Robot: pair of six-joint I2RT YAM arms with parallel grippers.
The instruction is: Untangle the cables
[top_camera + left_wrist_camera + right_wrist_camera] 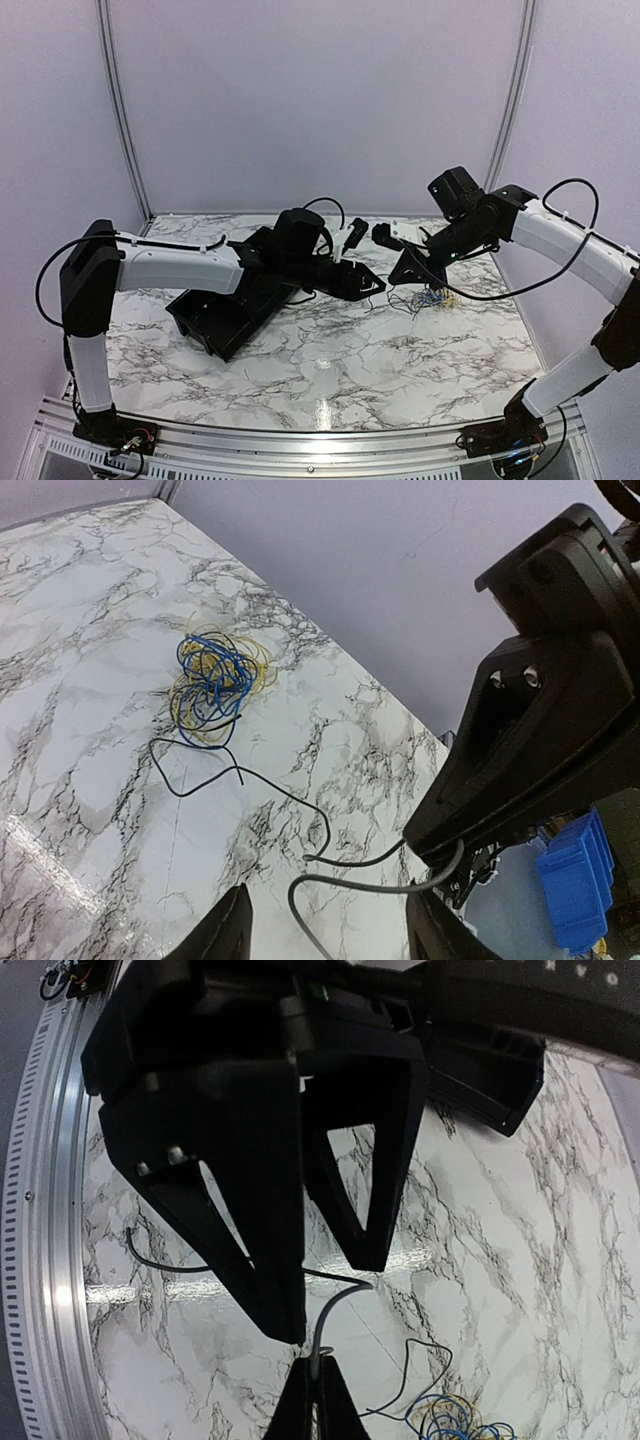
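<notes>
Marble top (330,375): white sheet with grey veining, flat and glossy. A strip of lamp glare lies on it in both wrist views.
Room: plain pale lilac walls (320,100) on three sides, with slim metal strips running up the back corners.
Rail (300,442): ribbed aluminium along the near edge. Both arm bases sit on it.
Black bin (215,322): hard plastic, angular and open-topped, set askew left of centre and partly behind the left arm.
Blue bin (575,880): moulded plastic, seen past the table's edge, low beside the right gripper.
Cables: thin, flexible wire on the top, right of centre.
Tangle (212,685): small knot of blue and yellow loops lying flat on the marble, near the right-hand wall.
Black strand (250,780): single wire in slack curves on the marble, starting just beside the tangle and running toward the grippers.
Grey strand (370,887): smooth single wire, lifted off the top and bending in an open arc.
Right gripper (315,1392): matte black, tapered fingers together, pinching the grey strand above the top, near the tangle.
Left gripper (330,935): matte black, wedge-shaped fingers apart, holding nothing. The grey strand shows in the gap between them; contact cannot be told.
</notes>
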